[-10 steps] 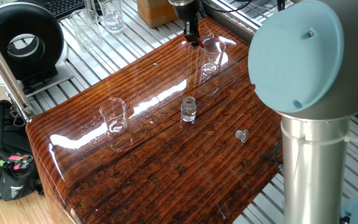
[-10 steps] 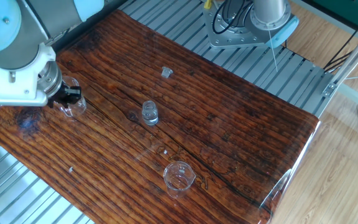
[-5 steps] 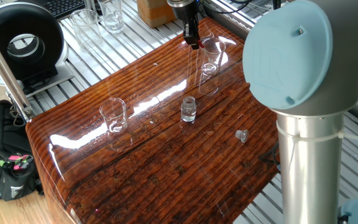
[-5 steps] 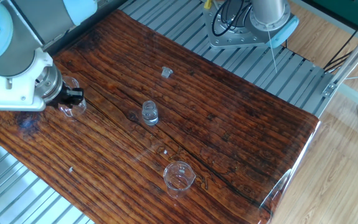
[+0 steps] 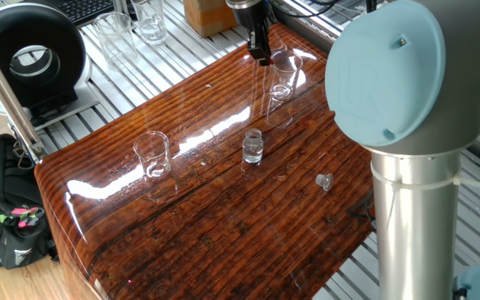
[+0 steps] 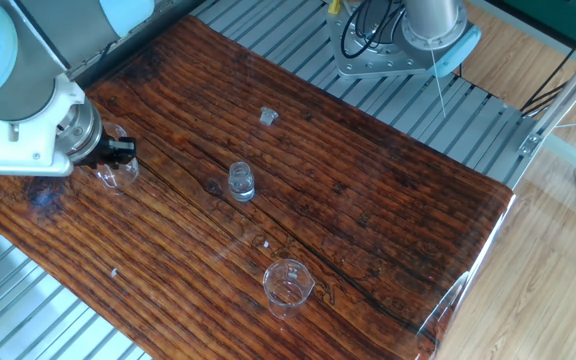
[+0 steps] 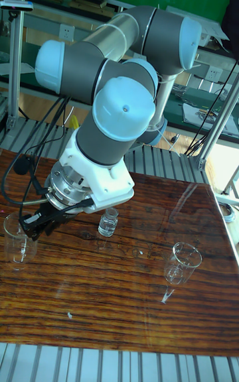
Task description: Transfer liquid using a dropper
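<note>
My gripper (image 5: pixel 261 55) hangs over the far edge of the table, beside a clear beaker (image 5: pixel 282 75). Its fingers are shut on the dropper (image 5: pixel 266 67): a trace of its red bulb shows at the fingertips, and the thin clear tube below is barely visible. In the other fixed view the gripper (image 6: pixel 120 150) is at the rim of that beaker (image 6: pixel 114 170). The tall view puts the gripper (image 7: pixel 34 223) just right of the beaker (image 7: pixel 16 237). A small glass vial (image 5: pixel 252 147) stands mid-table. I can make out clear liquid in the vial.
A second beaker (image 5: pixel 152 154) stands toward the near left of the wooden table (image 5: pixel 223 225). A small clear cap (image 5: pixel 324 180) lies right of the vial. More glassware (image 5: pixel 150 21) and a black round device (image 5: pixel 32 58) sit off the table on the metal slats.
The gripper has shifted slightly by the beaker and the arm's wrist has turned a little. The red bulb shows less now. The glassware has not moved.
</note>
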Available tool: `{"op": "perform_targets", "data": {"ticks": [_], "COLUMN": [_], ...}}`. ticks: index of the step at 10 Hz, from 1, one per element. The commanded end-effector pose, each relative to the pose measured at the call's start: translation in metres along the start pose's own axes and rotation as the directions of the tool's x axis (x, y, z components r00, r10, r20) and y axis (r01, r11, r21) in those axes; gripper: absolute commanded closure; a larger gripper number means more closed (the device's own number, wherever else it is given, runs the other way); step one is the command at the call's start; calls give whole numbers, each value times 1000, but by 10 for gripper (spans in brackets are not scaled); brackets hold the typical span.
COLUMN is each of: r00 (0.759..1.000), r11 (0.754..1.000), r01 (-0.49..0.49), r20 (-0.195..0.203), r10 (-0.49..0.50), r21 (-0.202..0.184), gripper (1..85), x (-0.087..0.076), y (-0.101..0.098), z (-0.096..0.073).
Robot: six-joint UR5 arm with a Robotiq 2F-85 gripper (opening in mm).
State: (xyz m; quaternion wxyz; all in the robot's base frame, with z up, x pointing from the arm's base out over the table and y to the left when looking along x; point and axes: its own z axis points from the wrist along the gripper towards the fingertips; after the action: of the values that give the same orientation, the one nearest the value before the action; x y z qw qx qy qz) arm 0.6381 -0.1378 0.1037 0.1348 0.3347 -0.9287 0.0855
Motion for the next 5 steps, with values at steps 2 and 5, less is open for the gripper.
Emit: {"op": "perform_targets", "data": {"ticks": [2,5], "r00": [1000,1000], "r11": [1000,1000], "r01": [-4,-5], "r20": [1,-20], "r10": [4,5], "r21": [1,-5], "gripper": [523,523], "x": [-3,1], "y": [-3,-1], "z": [3,3]}}
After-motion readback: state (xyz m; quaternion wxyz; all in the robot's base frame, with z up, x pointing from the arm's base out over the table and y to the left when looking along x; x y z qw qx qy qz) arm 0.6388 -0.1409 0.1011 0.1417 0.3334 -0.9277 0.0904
